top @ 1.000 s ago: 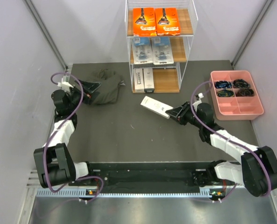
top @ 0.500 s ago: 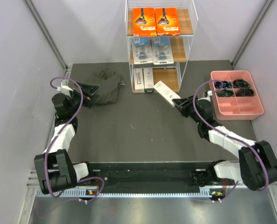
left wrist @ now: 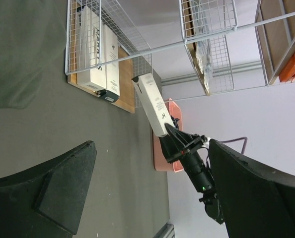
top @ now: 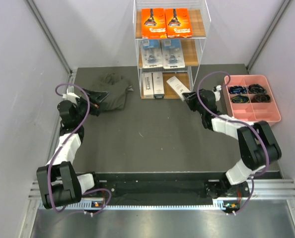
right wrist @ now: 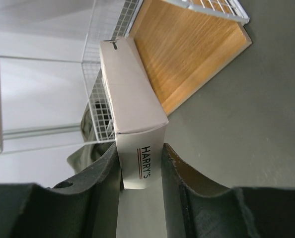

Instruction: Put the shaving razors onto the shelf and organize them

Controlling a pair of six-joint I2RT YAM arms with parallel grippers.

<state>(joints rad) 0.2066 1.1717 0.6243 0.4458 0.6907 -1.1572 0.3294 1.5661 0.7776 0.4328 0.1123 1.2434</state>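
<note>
The white wire shelf (top: 200, 47) holds two orange boxes (top: 166, 23) on the top tier, two blue blister packs (top: 162, 53) on the middle tier and two slim white boxes (top: 152, 84) on the bottom tier. My right gripper (top: 188, 97) is shut on a third slim white box (top: 178, 86) marked HARRY'S (right wrist: 132, 124). The box's far end reaches over the bottom tier's front right part (right wrist: 187, 54). My left gripper (top: 97, 95) is open and empty at the far left, over a dark green cloth (top: 112, 91). The left wrist view shows the held box (left wrist: 152, 104) and the right gripper (left wrist: 180, 144).
A pink compartmented tray (top: 252, 101) with dark items stands at the right, close behind the right arm. The dark green cloth lies left of the shelf. Grey walls close in both sides.
My right gripper has carried the white box from the table's middle back to the shelf's bottom tier. The left arm has barely moved.
</note>
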